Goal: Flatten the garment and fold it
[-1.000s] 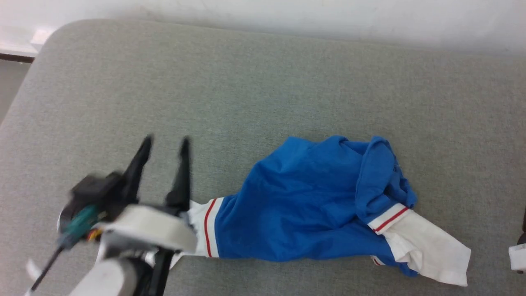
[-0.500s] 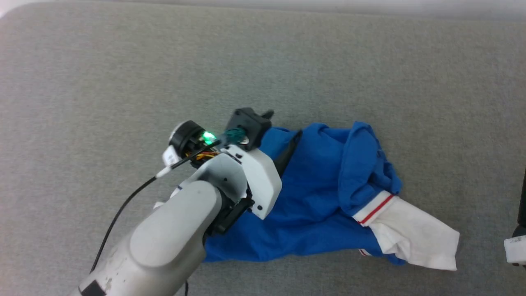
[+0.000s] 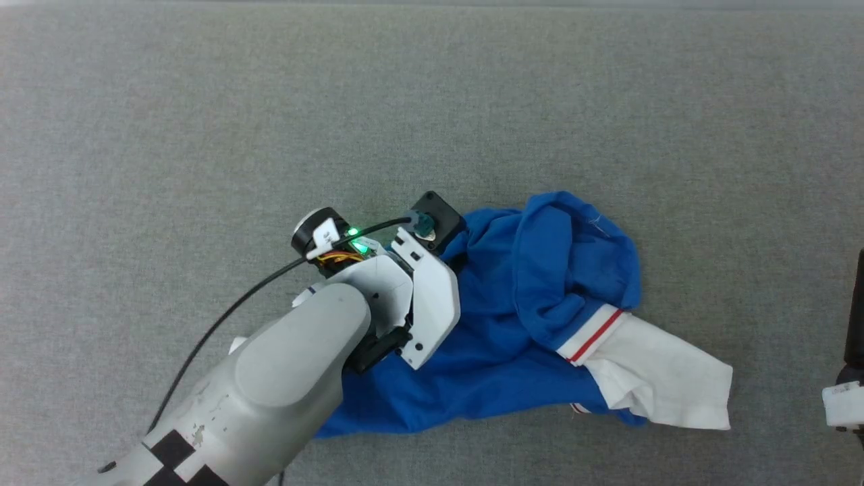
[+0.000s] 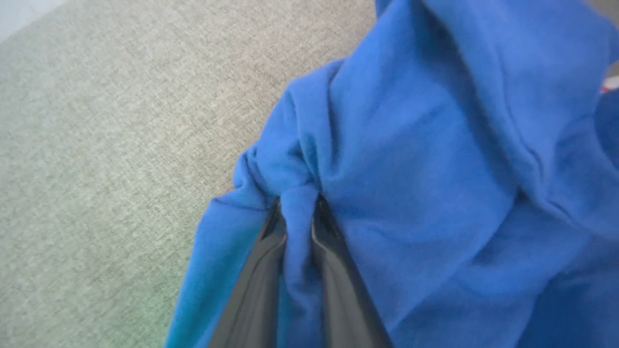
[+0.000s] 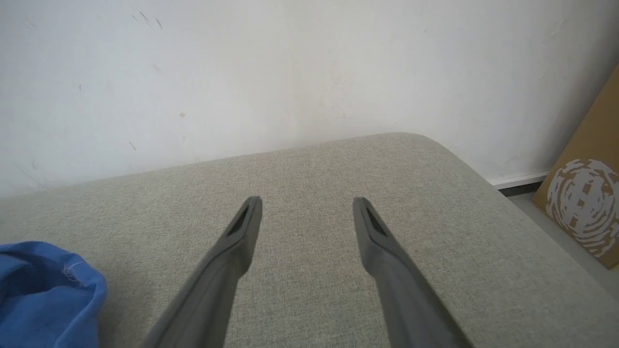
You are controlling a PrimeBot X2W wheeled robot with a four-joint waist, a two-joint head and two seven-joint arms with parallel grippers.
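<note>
Blue fabric of the garment (image 3: 513,324) is pinched as a narrow fold between the nearly closed fingers of the left gripper (image 4: 297,205). The garment is laid crumpled on the grey fabric surface (image 3: 202,135), with its white, red-striped sleeve (image 3: 655,385) spread to the right. The right gripper (image 5: 307,205) is held wide and empty, apart from the garment.

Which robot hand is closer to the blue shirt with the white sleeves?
Left. The left gripper pinches a fold of the blue jersey between its fingers. The right gripper is open above the grey cushion, off to the jersey's side, not touching it.
</note>
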